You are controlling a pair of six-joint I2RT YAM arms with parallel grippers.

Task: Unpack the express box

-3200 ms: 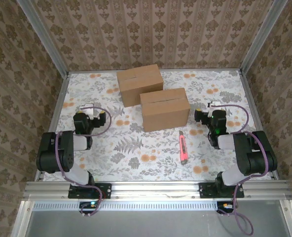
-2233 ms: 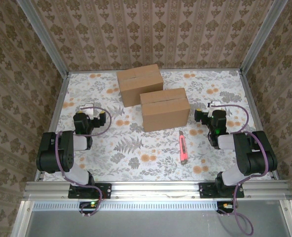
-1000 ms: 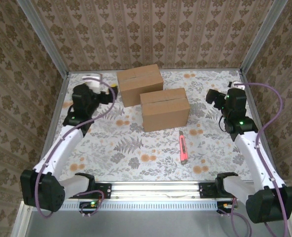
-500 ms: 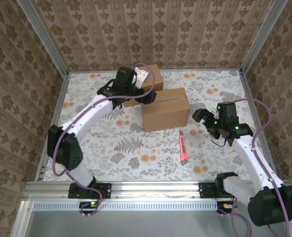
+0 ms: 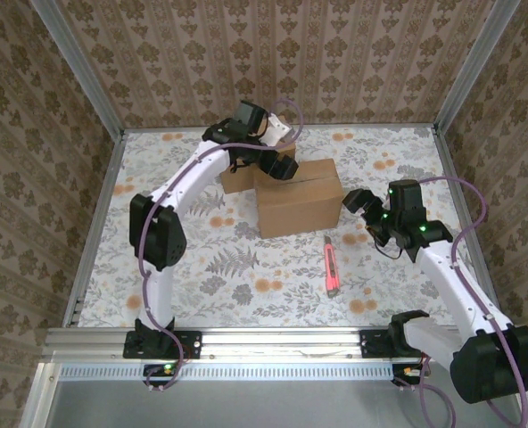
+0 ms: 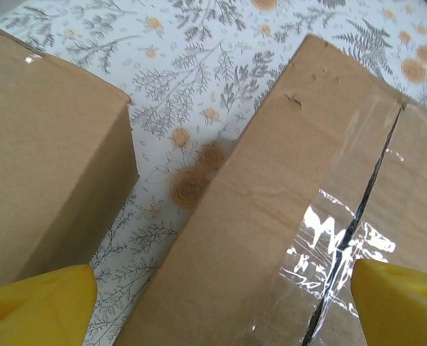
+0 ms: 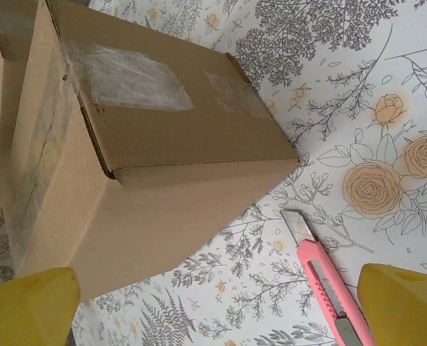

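Observation:
The express box [image 5: 298, 198] is brown cardboard with clear tape along its top seam [image 6: 343, 231], standing mid-table. My left gripper [image 5: 280, 167] hovers open over its back left top edge; its yellow fingertips [image 6: 37, 303] straddle the box top with nothing between them. A pink utility knife [image 5: 332, 266] lies on the table just in front of the box's right end, blade out [image 7: 300, 225]. My right gripper [image 5: 353, 200] hangs open beside the box's right end [image 7: 148, 158], above the cloth, holding nothing.
A second cardboard box [image 5: 235, 178] stands behind and left of the first, partly hidden by my left arm, with a narrow gap of floral tablecloth [image 6: 192, 144] between them. Aluminium posts and patterned walls close in the table's back and sides.
Both arms have unfolded from their rest poses. The left arm swung right over the boxes. The right arm moved inward beside the near box's right end. Boxes and knife have not moved.

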